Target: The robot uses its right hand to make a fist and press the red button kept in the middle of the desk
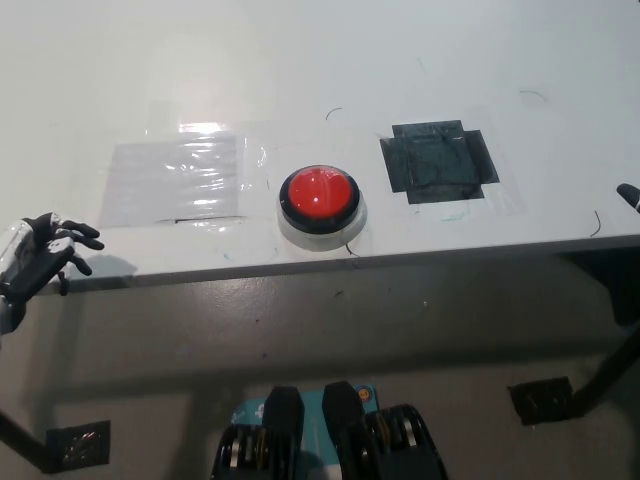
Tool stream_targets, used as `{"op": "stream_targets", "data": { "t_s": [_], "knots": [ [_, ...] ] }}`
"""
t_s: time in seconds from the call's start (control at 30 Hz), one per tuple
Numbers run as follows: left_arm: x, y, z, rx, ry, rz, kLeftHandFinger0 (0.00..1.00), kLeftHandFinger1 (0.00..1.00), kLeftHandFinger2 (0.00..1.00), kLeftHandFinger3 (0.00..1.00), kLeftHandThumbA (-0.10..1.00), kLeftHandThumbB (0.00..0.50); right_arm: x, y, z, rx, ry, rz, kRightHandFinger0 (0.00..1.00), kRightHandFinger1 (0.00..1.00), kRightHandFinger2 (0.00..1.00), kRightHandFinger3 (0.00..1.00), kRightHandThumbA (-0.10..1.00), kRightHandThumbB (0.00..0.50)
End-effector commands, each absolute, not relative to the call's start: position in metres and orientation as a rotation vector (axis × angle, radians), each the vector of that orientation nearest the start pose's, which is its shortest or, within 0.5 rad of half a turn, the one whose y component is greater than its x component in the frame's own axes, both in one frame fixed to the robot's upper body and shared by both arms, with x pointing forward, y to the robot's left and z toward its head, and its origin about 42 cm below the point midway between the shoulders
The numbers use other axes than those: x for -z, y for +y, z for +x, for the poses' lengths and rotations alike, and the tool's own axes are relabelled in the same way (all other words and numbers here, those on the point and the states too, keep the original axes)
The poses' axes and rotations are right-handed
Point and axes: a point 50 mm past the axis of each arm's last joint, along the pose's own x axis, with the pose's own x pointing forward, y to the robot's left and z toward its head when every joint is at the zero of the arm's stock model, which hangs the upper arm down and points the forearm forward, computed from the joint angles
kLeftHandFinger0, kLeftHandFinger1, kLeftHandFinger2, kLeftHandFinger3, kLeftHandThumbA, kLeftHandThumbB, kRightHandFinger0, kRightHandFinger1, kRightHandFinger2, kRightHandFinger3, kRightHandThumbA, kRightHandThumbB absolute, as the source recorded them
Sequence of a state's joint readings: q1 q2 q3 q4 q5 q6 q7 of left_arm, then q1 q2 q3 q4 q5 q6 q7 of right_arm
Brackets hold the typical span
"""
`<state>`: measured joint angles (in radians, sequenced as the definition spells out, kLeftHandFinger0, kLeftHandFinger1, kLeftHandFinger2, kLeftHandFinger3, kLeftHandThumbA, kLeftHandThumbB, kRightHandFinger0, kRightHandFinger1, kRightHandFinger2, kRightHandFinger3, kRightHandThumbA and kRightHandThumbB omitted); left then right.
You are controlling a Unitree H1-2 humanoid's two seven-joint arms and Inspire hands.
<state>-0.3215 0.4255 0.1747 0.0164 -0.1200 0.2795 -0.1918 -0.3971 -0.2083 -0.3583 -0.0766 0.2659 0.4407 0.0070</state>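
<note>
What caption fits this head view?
Red button unpressed mid-desk; left robot hand rests at desk edge, right robot hand barely in view.

The red button (319,194) is round and domed, with a glossy red top inside a black ring, on a pale round base. It stands flat on the white table (300,80), near the near edge, about in the middle. Nothing touches it.
</note>
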Motion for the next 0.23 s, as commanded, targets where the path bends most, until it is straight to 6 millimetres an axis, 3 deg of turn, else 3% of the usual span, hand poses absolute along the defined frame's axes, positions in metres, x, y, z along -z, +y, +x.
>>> {"op": "stream_targets", "data": {
  "t_s": [0.0,0.2],
  "knots": [
    [-0.235,0.3676,0.3794,0.035,-0.097,0.255,0.18,0.33,0.46,0.61,0.47,0.0,-0.2606,-0.34,0.3877,0.164,-0.172,0.136,0.02,0.3,0.28,0.27,1.0,0.173],
    [-0.2342,0.3674,0.3803,0.031,-0.089,0.259,0.2,0.33,0.46,0.61,0.48,0.0,-0.2606,-0.3398,0.3881,0.167,-0.171,0.132,0.03,0.3,0.28,0.26,1.0,0.166]
  ]
}}
